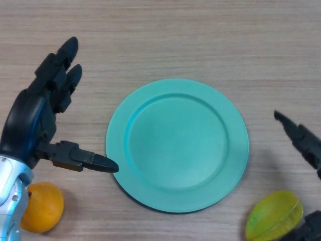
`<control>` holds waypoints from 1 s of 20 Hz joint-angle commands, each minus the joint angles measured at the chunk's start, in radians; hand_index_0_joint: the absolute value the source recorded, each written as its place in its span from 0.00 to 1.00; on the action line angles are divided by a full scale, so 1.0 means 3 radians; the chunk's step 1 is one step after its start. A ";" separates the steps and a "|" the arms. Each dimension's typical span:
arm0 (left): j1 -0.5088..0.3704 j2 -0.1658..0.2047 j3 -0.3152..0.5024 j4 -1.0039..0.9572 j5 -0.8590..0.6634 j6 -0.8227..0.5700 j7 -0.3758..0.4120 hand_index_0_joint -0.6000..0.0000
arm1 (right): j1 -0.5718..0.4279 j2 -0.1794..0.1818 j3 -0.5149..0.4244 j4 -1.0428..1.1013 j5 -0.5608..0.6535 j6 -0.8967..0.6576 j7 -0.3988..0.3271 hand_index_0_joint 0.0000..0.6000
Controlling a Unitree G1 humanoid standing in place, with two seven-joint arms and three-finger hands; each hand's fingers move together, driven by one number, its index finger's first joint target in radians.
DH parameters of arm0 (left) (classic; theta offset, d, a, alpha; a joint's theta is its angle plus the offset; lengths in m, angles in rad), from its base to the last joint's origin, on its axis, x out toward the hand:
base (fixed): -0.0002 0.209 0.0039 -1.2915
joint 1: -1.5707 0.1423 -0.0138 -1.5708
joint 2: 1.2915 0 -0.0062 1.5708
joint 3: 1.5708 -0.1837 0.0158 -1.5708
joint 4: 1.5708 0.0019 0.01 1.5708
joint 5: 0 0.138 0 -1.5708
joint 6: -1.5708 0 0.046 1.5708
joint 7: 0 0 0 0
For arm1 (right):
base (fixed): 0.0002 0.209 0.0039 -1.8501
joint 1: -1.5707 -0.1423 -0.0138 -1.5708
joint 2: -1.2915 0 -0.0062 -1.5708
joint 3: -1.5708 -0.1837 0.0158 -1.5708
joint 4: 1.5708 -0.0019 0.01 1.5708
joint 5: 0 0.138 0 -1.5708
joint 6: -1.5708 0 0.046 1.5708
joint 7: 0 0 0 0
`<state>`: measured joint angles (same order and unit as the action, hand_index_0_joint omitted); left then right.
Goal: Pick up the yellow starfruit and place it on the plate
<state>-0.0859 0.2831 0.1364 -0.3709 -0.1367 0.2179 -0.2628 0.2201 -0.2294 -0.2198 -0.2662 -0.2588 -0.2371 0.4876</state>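
The yellow-green starfruit (275, 216) lies on the wooden table at the bottom right, just off the teal plate (178, 144), which sits in the middle and holds nothing. My right hand (301, 138) comes in at the right edge; one finger points left above the starfruit and another part shows at the bottom right corner beside the fruit, not closed on it. My left hand (37, 118) is open at the left, fingers pointing up and thumb reaching toward the plate's left rim.
An orange (42, 207) lies at the bottom left, partly behind my left wrist. The wooden table (200, 40) stretches bare behind the plate.
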 commanded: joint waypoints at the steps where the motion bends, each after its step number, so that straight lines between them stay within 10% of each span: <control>1: -0.0125 0.0108 0.0150 -0.0159 0.0004 -0.0418 0.0089 1.00 | 0.0027 -0.0108 -0.0208 0.0045 -0.0044 -0.0695 -0.0059 0.00; 8: -0.0139 0.0105 0.0154 -0.0113 -0.0052 -0.0439 0.0105 1.00 | 0.0083 -0.0153 -0.0139 0.0555 -0.0323 -0.1042 -0.0248 0.00; 14: -0.0122 0.0105 0.0153 -0.0163 -0.0053 -0.0367 0.0125 1.00 | 0.0177 -0.0115 -0.0154 0.0502 -0.0217 -0.0646 -0.0154 1.00; 20: -0.0106 0.0101 0.0190 -0.0207 -0.0052 -0.0383 0.0172 1.00 | 0.0107 -0.0141 -0.0137 0.0519 -0.0397 -0.0842 -0.0322 1.00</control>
<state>-0.0925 0.2831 0.1363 -0.3713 -0.1334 0.2180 -0.2481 0.2526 -0.2384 -0.2182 -0.0610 -0.4111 -0.4327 0.4102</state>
